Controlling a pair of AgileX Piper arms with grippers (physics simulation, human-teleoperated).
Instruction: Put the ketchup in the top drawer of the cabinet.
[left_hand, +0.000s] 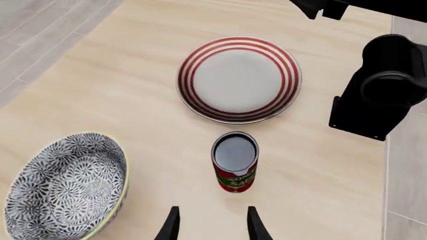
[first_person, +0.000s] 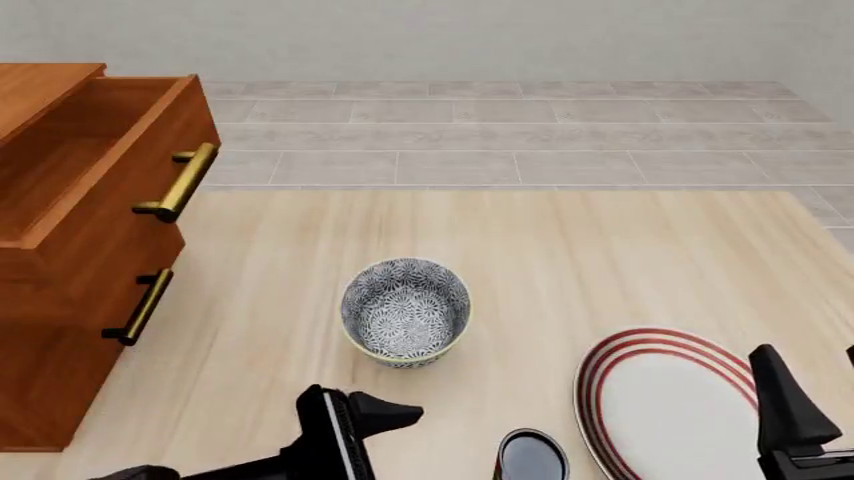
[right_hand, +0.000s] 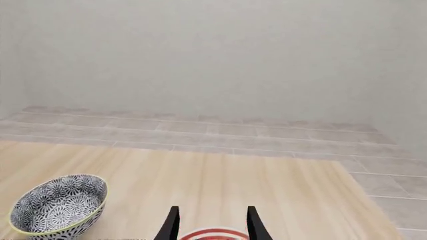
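Note:
The ketchup (left_hand: 235, 162) is a small can with a dark round top and a red tomato label, standing upright on the table just ahead of my left gripper (left_hand: 212, 225), which is open and empty. In the front view only the can's top (first_person: 531, 455) shows at the bottom edge, right of the left gripper (first_person: 394, 415). The cabinet (first_person: 54, 340) stands at the left. Its top drawer (first_person: 94, 170) is pulled out, with its brass handle (first_person: 180, 182) facing the table. My right gripper (right_hand: 212, 225) is open and empty above the plate's near rim.
A red-striped white plate (left_hand: 239, 79) lies beyond the can, at the front right in the front view (first_person: 667, 400). A blue-white patterned bowl (first_person: 404, 310) sits mid-table, also seen in the wrist views (left_hand: 63, 187) (right_hand: 60, 205). The right arm (left_hand: 383, 90) stands beside the plate. The lower drawer's handle (first_person: 140, 307) sticks out from its front.

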